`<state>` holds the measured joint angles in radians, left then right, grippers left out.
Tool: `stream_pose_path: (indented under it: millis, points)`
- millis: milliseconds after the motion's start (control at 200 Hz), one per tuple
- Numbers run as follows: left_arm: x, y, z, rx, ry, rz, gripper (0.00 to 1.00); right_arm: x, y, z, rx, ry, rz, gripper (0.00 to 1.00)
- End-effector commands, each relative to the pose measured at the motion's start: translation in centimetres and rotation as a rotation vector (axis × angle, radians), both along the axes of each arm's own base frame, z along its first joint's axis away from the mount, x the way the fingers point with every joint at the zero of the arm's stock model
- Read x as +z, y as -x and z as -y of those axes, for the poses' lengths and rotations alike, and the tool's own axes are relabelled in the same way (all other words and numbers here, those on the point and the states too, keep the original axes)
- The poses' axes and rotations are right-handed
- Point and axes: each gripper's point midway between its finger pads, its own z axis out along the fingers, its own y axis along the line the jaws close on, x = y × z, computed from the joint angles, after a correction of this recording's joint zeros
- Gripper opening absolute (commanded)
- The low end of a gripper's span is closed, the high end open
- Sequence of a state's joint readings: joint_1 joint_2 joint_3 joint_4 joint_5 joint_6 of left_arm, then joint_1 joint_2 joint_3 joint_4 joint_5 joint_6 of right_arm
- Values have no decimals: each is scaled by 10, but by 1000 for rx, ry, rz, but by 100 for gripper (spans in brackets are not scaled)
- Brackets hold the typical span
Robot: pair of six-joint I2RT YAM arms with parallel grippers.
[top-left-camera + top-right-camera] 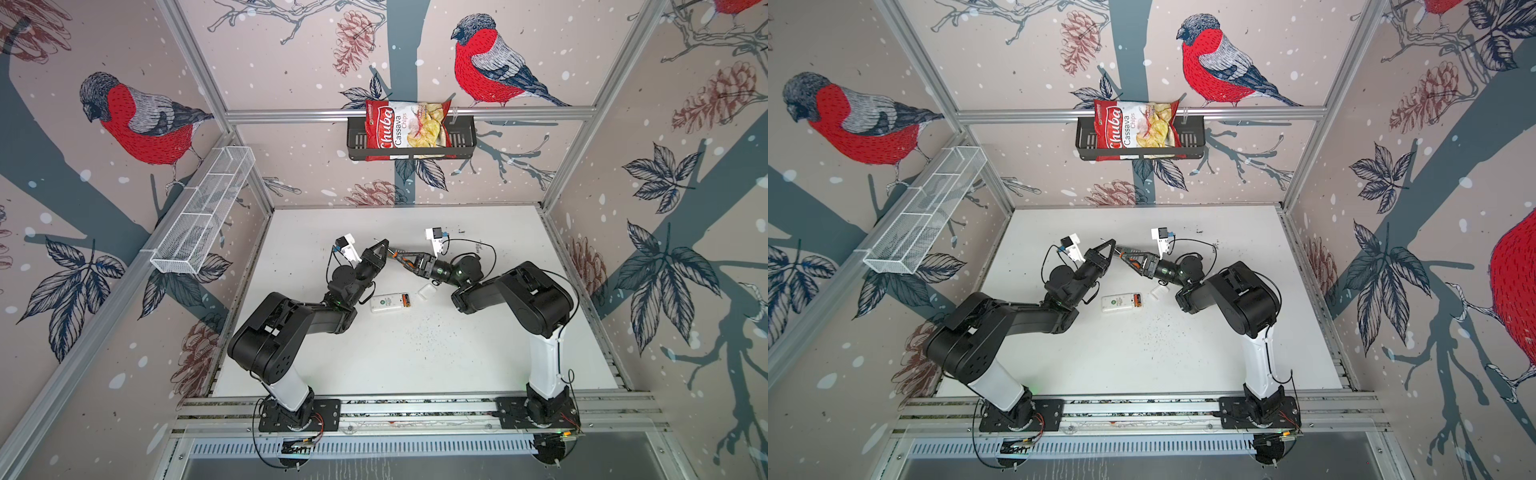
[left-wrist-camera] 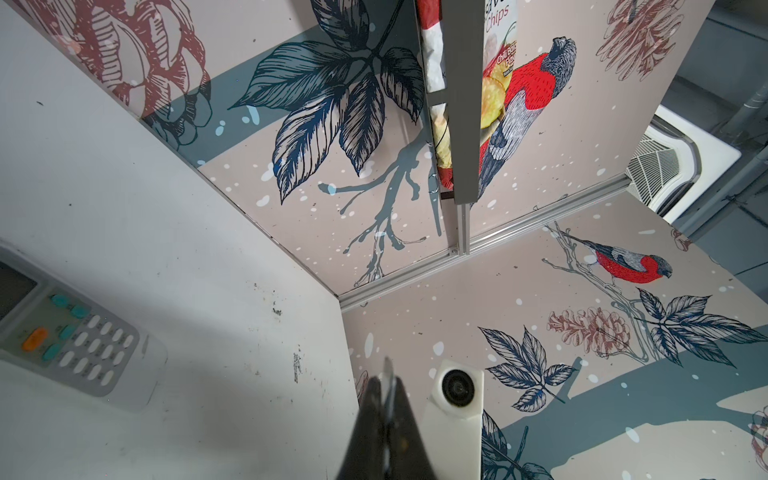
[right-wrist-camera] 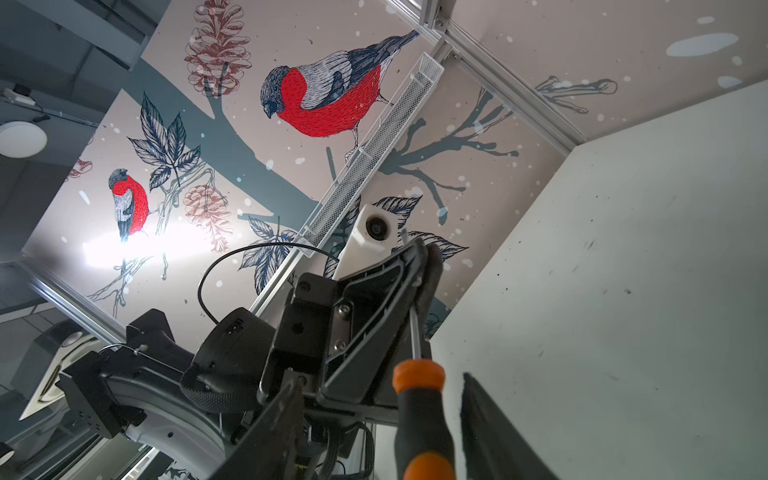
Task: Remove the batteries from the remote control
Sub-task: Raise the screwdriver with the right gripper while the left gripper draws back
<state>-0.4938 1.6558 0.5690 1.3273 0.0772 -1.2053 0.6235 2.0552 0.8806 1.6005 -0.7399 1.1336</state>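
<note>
**Item 1, nearest me.** Table (image 1: 415,365): white, speckled with dark crumbs toward its middle.

**Item 2.** Remote control (image 1: 384,303): white, lying flat and back side up between the two arms. Its battery bay is uncovered at the end toward the right arm.

**Item 3.** Batteries (image 1: 405,299): dark with orange, seated in that open bay. I see them in both top views, but they are too small for me to count.

**Item 4.** Battery cover (image 1: 427,292): a small white piece, flat on the table just beside the remote's open end and not touching it.

**Item 5.** Screwdriver (image 3: 419,376): orange-and-black handle with a slim steel shaft, carried above the table beyond the remote.

**Item 6.** Left gripper (image 1: 383,246): clamped tight on the screwdriver's shaft. In the right wrist view the shaft's tip pokes out past its fingers.

**Item 7.** Right gripper (image 1: 400,259): jaws spread to either side of the handle. The right wrist view shows a gap between the handle and each finger, so I log it as gripping nothing.

**Item 8.** Keypad remote (image 2: 70,340): pale, with teal and orange buttons, face up on the table. I find it in the left wrist view only.

**Item 9, farthest.**
- White wire basket (image 1: 203,216), fixed on the left wall.
- Black basket (image 1: 461,141), hung on the back rail.
- Chip bag (image 1: 405,124), red and white, standing in the black basket.
</note>
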Motion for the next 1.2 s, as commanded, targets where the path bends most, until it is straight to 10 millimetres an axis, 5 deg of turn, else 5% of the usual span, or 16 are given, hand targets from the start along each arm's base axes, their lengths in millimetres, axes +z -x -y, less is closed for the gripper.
stream_pose_path:
  millis: [0, 300, 725, 1031, 1131, 1196]
  points:
    - [14, 2, -3, 11, 40, 59, 0, 19, 3, 5, -25, -77, 59, 49]
    - [11, 0, -5, 22, 42, 56, 0, 17, 0, 2, -24, -84, 45, 50]
    - [10, 0, -3, 11, 47, 56, 0, 15, -9, 3, -34, -100, 21, 0]
    - [4, 5, 1, -20, 40, 55, 0, 18, -13, 12, -57, -76, 35, 0]
    - [11, 9, 4, -37, -5, 94, 62, 10, -16, 14, -59, -17, 25, 0]
    - [16, 11, 1, -17, -62, 102, 94, 4, -16, 17, -66, 39, 25, 0]
